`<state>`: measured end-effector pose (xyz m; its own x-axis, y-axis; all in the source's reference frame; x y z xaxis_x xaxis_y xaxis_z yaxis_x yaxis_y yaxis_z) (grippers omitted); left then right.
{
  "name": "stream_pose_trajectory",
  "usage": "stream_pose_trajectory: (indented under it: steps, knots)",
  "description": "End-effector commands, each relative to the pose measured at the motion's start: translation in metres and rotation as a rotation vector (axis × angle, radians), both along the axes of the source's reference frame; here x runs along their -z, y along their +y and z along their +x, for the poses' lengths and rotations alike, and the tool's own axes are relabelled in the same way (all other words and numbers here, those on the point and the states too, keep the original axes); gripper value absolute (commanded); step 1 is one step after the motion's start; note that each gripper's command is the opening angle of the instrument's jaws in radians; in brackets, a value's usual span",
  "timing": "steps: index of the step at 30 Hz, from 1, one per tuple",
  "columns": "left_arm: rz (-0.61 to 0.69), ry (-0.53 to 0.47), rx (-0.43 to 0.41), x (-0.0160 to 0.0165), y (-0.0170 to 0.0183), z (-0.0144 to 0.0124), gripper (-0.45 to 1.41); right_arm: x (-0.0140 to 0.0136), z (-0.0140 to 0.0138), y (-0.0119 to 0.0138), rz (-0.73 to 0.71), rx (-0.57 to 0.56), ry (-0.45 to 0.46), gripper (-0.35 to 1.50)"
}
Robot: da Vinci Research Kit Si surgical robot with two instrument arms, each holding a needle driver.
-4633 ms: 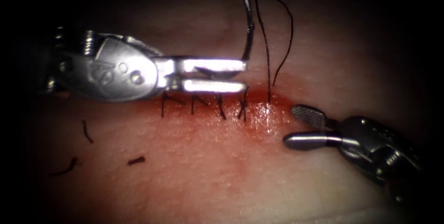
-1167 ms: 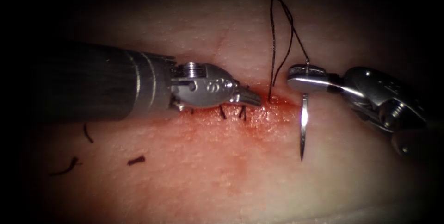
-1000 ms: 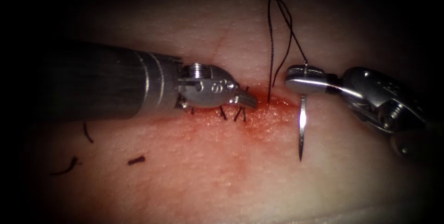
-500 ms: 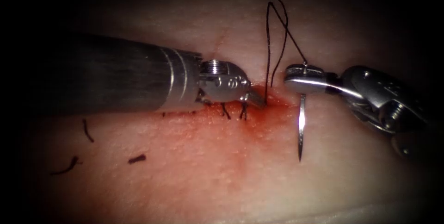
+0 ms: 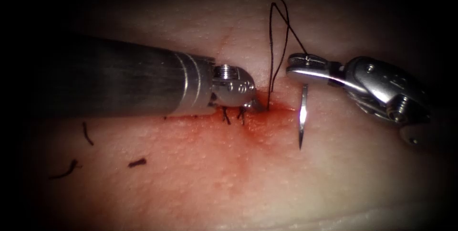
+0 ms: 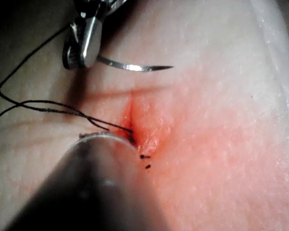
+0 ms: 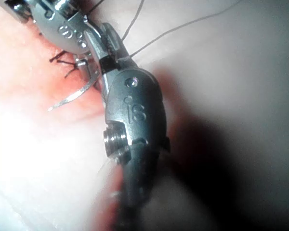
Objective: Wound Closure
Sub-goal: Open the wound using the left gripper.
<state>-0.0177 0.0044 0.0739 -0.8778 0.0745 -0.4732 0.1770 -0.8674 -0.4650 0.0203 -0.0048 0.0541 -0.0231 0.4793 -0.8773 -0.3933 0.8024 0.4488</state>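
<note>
**Several stitches in, needle free in the right end effector**

Progress, judged from how things lie: a row of dark stitches already across the cut, partly hidden under the left tool. Short cut ends of thread scattered on the tissue to the left, well apart from the wound. Red fluid spread around the cut and below it. Right end of the cut apparently not yet bridged, so more closing probably left; how much, hard to judge, since the left shaft covers part of the line.

Right end effector: clamped together on the needle near its thread end, on the right side of the cut. Needle hanging clear of the tissue, point downward, not in the tissue at all; curve and free point plain in the left wrist view. Thread running from the needle's tail up in a loop, then down into the tissue at the cut, just beside the left tool's tip.

Left end effector: tip down at the cut, right where the thread enters, touching or nearly touching the tissue. Cannot tell how the tip stands, nor whether thread, tissue or nothing is held.
</note>
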Motion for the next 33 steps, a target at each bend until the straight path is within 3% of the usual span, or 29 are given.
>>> stream_pose_trajectory:
  steps: [1, 7, 15, 25, 27, 33]
  knots:
    - [0.011, 0.020, 0.018, -0.0006, -0.0002, -0.0006, -0.45, -0.0015, 0.0006, 0.0009, -0.029, -0.005, 0.004, -0.35]
    - [0.033, 0.071, 0.036, -0.0009, -0.0014, -0.0005, -0.45, -0.0025, 0.0014, 0.0005, -0.127, -0.004, -0.009, -0.35]
    - [0.050, 0.091, 0.065, -0.0008, -0.0015, -0.0003, -0.18, -0.0028, 0.0036, 0.0000, -0.247, -0.002, -0.040, -0.35]
    - [0.063, 0.108, 0.091, -0.0007, -0.0014, -0.0008, 0.54, -0.0030, 0.0037, 0.0002, -0.303, 0.007, -0.059, -0.35]
    - [0.066, 0.113, 0.094, -0.0007, -0.0015, -0.0008, 0.61, -0.0031, 0.0037, 0.0002, -0.309, 0.007, -0.061, -0.35]
    - [0.076, 0.118, 0.102, -0.0005, -0.0016, -0.0003, 0.56, -0.0035, 0.0043, -0.0006, -0.354, -0.006, -0.063, -0.35]
